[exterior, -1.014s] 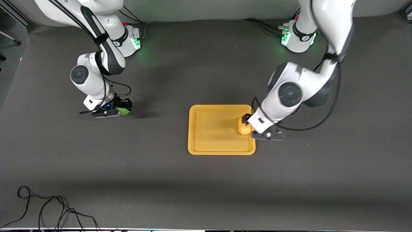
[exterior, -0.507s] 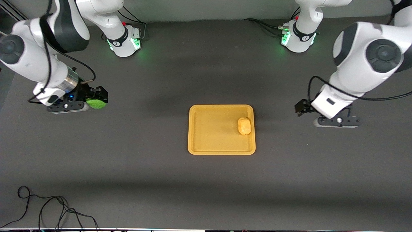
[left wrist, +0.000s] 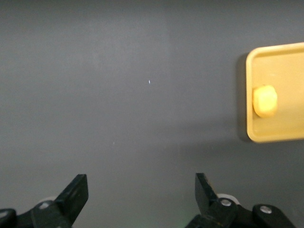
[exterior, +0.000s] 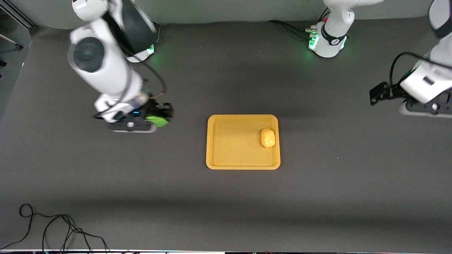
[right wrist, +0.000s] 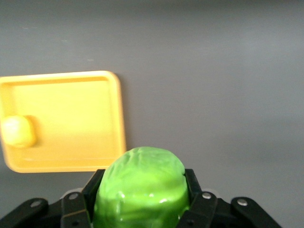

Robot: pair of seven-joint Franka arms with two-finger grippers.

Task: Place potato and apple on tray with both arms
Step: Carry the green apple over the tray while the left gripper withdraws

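Note:
The yellow-orange tray [exterior: 229, 162] lies mid-table, and the potato [exterior: 268, 137] rests in it near the rim toward the left arm's end. My right gripper [exterior: 163, 117] is shut on the green apple [exterior: 157, 120] and holds it in the air over bare mat, between the right arm's end and the tray. In the right wrist view the apple [right wrist: 140, 190] fills the jaws, with the tray [right wrist: 71, 164] and potato [right wrist: 18, 131] ahead. My left gripper [exterior: 379, 93] is open and empty over the mat at the left arm's end; its view shows the tray [left wrist: 270, 137] and potato [left wrist: 264, 100].
A black cable [exterior: 53, 229] coils on the mat at the corner nearest the front camera at the right arm's end. The two green-lit bases [exterior: 326, 40] stand along the table's edge farthest from the camera. A dark mat covers the table.
My right gripper has lifted the apple and swung it toward the tray. My left gripper let go of the potato on the tray and pulled away toward its own end of the table.

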